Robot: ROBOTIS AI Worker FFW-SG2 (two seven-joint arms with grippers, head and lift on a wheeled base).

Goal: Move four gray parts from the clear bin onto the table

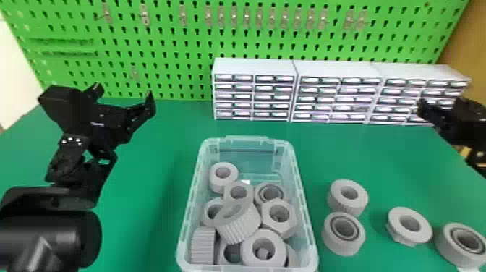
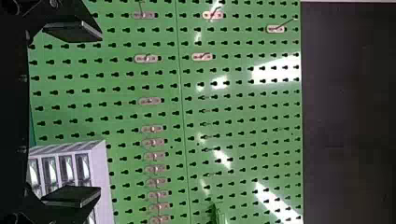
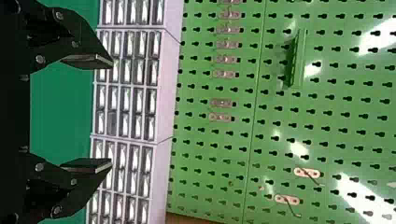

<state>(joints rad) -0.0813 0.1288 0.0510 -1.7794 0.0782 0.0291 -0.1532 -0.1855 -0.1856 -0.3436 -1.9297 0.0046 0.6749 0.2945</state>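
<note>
Clear bin (image 1: 246,139): near side of the table (image 1: 159,162), lidless, parts heaped toward its near end. Far left inside, a plain gray ring (image 1: 216,185). Near the middle, a ribbed gray ring (image 1: 241,228) lies tilted on the pile. To its right, a gray hex nut (image 1: 269,221); just beyond, a gray bearing (image 1: 259,188). Near left, a ribbed gray cylinder (image 1: 202,246) on its side.

Four gray parts on the table, right of the bin: ribbed collar (image 1: 335,203), a bearing-shaped piece (image 1: 338,249) just nearer, flanged nut (image 1: 423,232), another ringed piece (image 1: 448,250) farthest right.

Left gripper (image 1: 123,91): left of the bin, fingers wide apart, empty. Right gripper (image 1: 443,123): far right, fingers also well apart, empty.

Drawer cabinets (image 1: 255,67) stand along the far side.
</note>
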